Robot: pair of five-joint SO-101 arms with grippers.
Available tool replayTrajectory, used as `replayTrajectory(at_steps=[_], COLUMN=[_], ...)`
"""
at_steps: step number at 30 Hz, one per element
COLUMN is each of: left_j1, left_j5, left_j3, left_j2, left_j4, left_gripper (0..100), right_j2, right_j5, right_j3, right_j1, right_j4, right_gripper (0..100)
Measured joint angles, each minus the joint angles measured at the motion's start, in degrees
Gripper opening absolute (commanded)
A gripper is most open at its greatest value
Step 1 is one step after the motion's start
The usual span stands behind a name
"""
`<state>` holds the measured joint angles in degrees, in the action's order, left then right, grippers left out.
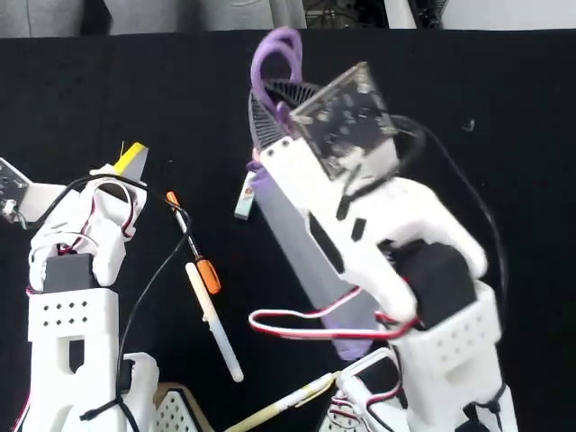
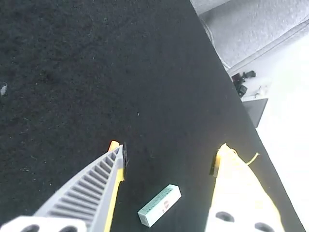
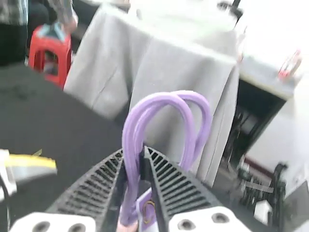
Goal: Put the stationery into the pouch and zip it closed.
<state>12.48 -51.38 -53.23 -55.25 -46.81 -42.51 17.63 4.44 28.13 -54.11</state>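
Pouch (image 1: 290, 236) slants beneath my right arm, its purple loop (image 3: 130, 121) clamped tight in the right gripper (image 3: 134, 152). I judge this is the loading step: the eraser (image 2: 159, 205) and pens (image 1: 205, 270) lie out on the table (image 1: 468, 99). The left gripper (image 2: 169, 150) stands wide apart, holding nothing, well to the left of the eraser. Next it should stay about where it is while the right arm goes on moving the pouch.
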Motion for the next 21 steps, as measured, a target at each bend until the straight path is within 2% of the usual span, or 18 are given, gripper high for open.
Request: replayTrajectory(at_steps=[7,17,21], left_j1=[0.00,-0.09,0.00], left_j5=[-0.18,-0.44,-0.44], left_j3=[0.00,-6.51,-8.62], left_j2=[0.00,-0.09,-0.09], left_j4=[0.79,10.64,12.13], left_gripper=[30,30,30], right_j2=[7.91,15.38,16.26], right_j5=[0.00,0.00,0.00], right_j3=[-9.14,-19.69,-20.31], right_j1=[0.00,2.29,2.29], right_j4=[0.00,0.00,-4.31], right_gripper=[1.1,1.1,1.1])
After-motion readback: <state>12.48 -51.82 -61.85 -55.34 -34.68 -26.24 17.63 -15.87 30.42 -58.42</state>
